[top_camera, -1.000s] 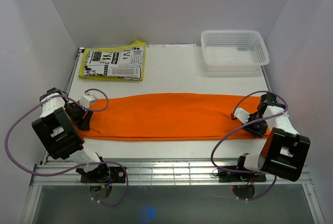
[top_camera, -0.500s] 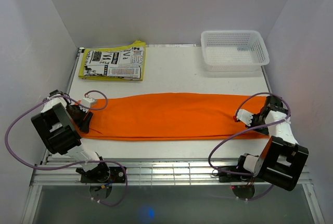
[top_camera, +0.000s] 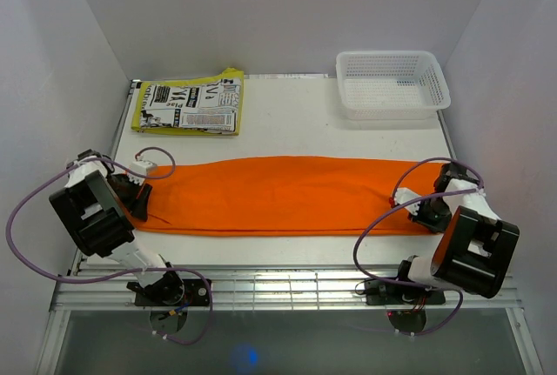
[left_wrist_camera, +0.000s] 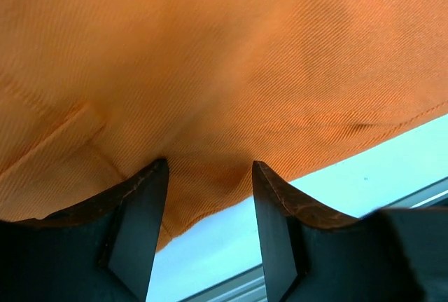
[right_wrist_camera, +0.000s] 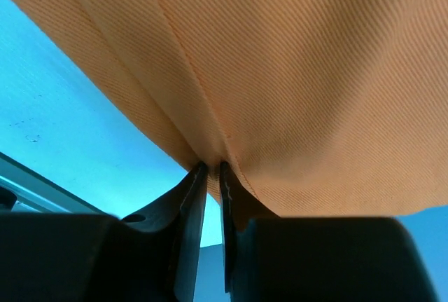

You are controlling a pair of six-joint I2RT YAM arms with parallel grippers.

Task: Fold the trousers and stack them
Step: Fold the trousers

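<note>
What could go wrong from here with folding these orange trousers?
1. The right end effector pinches only a thin fold at the edge of the trousers, so the cloth may slip out when lifted.
2. The left end effector stands open astride the other end's edge and is not gripping. If the right lifts alone, the fold could come out skewed.

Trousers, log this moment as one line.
trousers: flat, spread sideways | left tool: open over left end | right tool: shut on right edge | ends: not lifted
</note>
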